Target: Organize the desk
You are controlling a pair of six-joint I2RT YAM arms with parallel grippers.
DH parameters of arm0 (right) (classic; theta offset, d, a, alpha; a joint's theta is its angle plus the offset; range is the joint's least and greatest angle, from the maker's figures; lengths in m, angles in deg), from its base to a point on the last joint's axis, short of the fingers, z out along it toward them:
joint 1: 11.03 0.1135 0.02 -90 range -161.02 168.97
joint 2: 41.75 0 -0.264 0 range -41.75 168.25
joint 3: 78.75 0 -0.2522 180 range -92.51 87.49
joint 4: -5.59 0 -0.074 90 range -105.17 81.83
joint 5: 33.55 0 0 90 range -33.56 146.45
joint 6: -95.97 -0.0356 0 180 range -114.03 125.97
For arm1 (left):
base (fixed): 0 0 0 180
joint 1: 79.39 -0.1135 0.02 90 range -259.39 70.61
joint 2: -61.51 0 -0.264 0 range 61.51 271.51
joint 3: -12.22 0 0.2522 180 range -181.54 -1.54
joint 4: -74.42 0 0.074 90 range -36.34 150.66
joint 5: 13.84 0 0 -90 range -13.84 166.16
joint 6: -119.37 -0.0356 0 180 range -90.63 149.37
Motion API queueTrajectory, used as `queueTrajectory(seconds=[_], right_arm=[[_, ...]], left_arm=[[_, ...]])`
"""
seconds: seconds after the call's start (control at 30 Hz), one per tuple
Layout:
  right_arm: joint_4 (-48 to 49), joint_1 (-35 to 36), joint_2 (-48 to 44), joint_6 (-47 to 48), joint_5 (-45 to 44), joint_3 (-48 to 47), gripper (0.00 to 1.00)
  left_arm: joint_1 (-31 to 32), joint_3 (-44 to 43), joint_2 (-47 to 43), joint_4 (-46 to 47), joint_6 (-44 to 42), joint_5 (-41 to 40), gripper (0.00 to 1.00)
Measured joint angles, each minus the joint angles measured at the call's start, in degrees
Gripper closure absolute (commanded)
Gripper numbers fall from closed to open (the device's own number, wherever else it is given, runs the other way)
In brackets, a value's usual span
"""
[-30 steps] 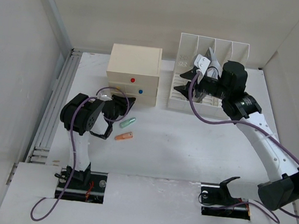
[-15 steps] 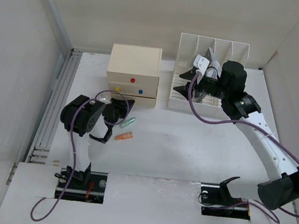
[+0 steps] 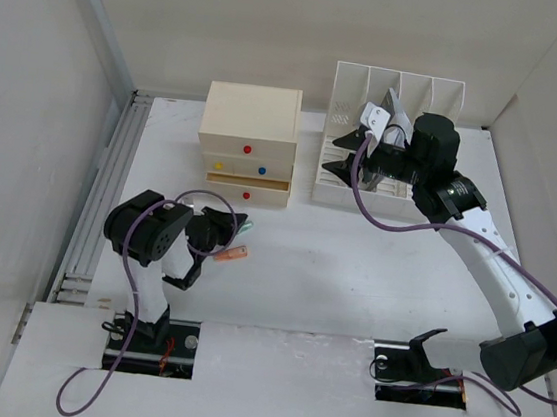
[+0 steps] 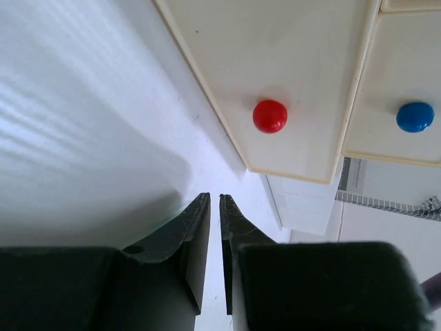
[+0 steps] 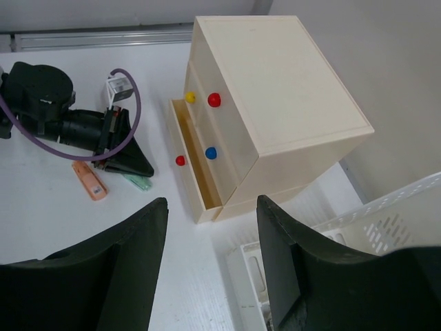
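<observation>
The desk [image 3: 352, 267] is a white tabletop with a ribbed rail [image 3: 97, 208] on its left. My left gripper [image 3: 228, 225] is shut and empty, low over the desk just in front of the cream drawer box [image 3: 249, 130]. In its wrist view the fingertips [image 4: 204, 201] point at the red knob [image 4: 269, 116] of the pulled-out bottom drawer [image 5: 196, 169], apart from it. My right gripper [image 3: 343, 152] is open and empty, held above the front of the white file rack [image 3: 396, 101].
A green marker [image 5: 138, 182] lies beside the left gripper, and an orange marker [image 3: 233, 255] lies just nearer. The box also has yellow [image 5: 189, 97], red [image 5: 214, 99] and blue [image 5: 211, 152] knobs. White panels wall the desk.
The bottom drawer has slid out, so its red knob now shows. My left gripper has drawn back toward the near edge and stands off the knob. The right arm has not moved.
</observation>
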Motion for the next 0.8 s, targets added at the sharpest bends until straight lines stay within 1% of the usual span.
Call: queueTrajectory(seconds=[0.27,0.37,0.4,0.47,0.53,0.7,0.8], right_arm=[[0.0,0.0,0.0,0.0,0.7,0.0,0.41],[0.0,0.0,0.0,0.0,0.8,0.0,0.41],[0.0,0.0,0.0,0.0,0.8,0.0,0.41],[0.0,0.0,0.0,0.1,0.8,0.0,0.41],[0.0,0.0,0.0,0.2,0.8,0.0,0.41],[-0.1,0.0,0.2,0.2,0.8,0.0,0.41],[-0.2,0.0,0.7,0.2,0.8,0.0,0.41]], left_arm=[[1.4,3.9,-2.2,1.3,-1.0,-0.4,0.89],[1.5,4.7,-3.8,0.6,-2.1,-0.3,0.79],[1.6,4.8,-4.7,0.1,-2.7,-0.3,0.7],[1.6,4.7,-6.7,-0.8,-3.7,0.0,0.59],[1.1,4.1,-8.6,-2.3,-4.7,1.1,0.5],[-1.0,1.3,-12.4,-7.2,-7.6,2.9,0.47],[-2.0,-0.9,-15.4,-8.9,-9.0,3.2,0.47]])
